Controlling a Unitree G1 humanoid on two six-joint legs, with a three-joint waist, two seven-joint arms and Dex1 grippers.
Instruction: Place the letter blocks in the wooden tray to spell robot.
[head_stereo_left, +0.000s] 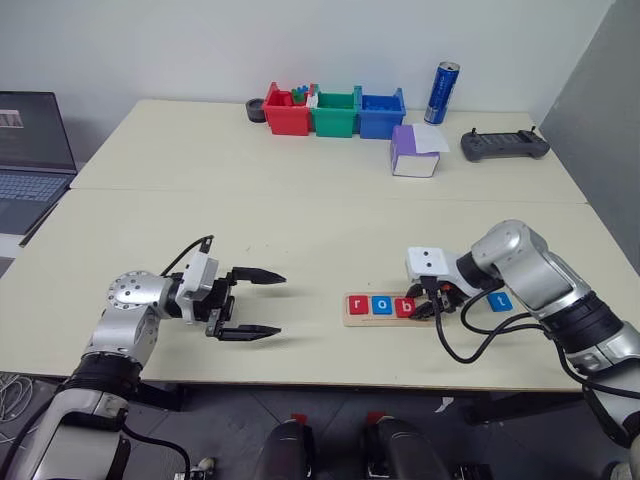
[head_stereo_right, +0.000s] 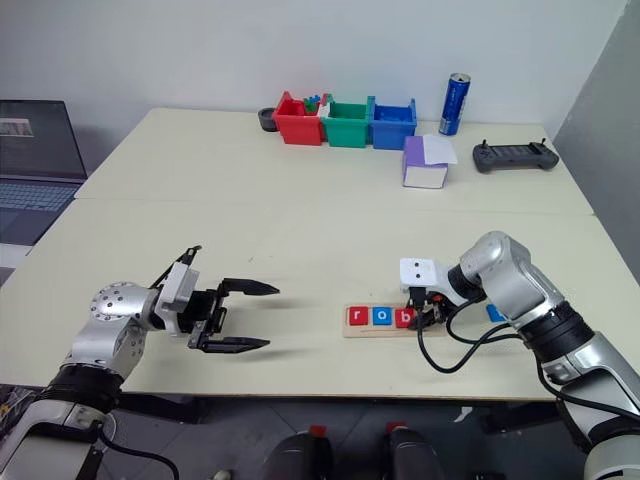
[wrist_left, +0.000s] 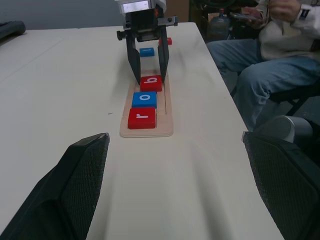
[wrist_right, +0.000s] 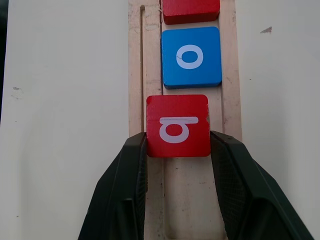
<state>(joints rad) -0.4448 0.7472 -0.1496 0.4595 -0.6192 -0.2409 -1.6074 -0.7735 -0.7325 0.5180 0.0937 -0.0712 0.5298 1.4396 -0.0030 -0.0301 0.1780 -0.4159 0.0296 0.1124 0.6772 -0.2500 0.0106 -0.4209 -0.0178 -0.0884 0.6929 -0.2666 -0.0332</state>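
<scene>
Letter blocks sit in a long pale-wood tray with rounded ends (head_stereo_left: 352, 320), low and right of centre in the head views: a red square tile with a white "r" (head_stereo_left: 359, 305), a blue square tile with a white "o" (head_stereo_left: 382, 306); a red square tile with a white "b" (wrist_right: 177, 125) is just above the tray. The right gripper (wrist_right: 177, 150) has its two black fingers pressed against the sides of the "b" tile, which it holds just above the tray's groove beside the "o" tile (slightly off line with it, shifted toward one edge of the groove). A blue tile with a white "t" (head_stereo_left: 501, 300) lies on the cream tabletop (head_stereo_left: 300, 220) to the right of the tray, partly hidden behind the right arm and its black cable. In the left wrist view another small red tile (wrist_left: 168, 41) lies on the table beyond that gripper; its letter cannot be read.

The left gripper (head_stereo_left: 262, 304), lower left in the head views, hovers over bare table with its fingers spread wide and empty, well apart from the tray.

Along the upper edge of the table stand red (head_stereo_left: 285, 112), green (head_stereo_left: 334, 114) and blue (head_stereo_left: 381, 113) plastic bins side by side, a blue drinks can (head_stereo_left: 441, 92), a purple-and-white box (head_stereo_left: 413, 153) and a dark grey handheld controller (head_stereo_left: 505, 145). An open laptop (head_stereo_left: 30, 150) sits at far left. A seated person in jeans (wrist_left: 265, 75) shows at the upper right of the left wrist view.
</scene>
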